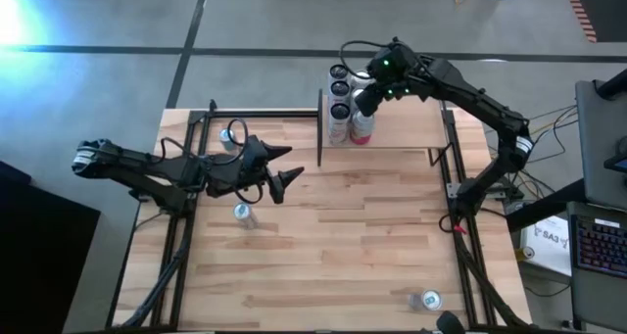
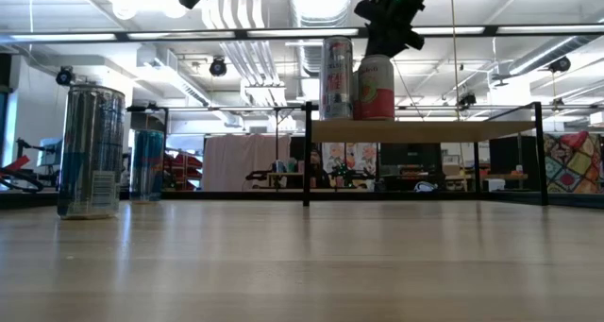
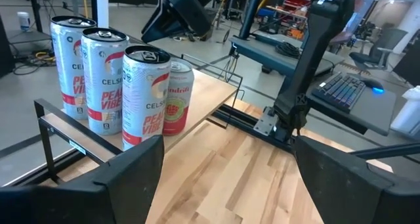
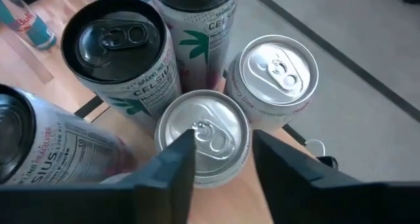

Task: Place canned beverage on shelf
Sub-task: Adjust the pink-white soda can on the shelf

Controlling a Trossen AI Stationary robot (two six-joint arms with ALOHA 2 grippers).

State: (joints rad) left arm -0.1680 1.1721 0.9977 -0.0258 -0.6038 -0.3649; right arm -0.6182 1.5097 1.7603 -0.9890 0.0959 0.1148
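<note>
The short pink-and-white aluminium beverage can [image 4: 205, 144] stands upright on the pale wood shelf panel framed by thin black rods [image 1: 411, 128], at the near end of a tight cluster: three tall white cans with black tops [image 3: 105, 79] in a row beside it and a second short silver-topped can [image 4: 275, 73] just behind. It is a smooth, thin-walled cylinder, probably full and so moderately heavy, slick on its sides and easy to dent under a hard squeeze; the sensible hold is across the body just below the rim, from above, with the neighbours leaving little room for error. The right gripper [image 4: 220, 159] hangs directly over this can, its two dark fingers at the top and narrowed to less than the can's width; they are not set around its sides. The left gripper [image 1: 279, 177] waits wide apart and empty over the striped butcher-block tabletop [image 1: 333, 246], near a loose can [image 1: 243, 214].
</note>
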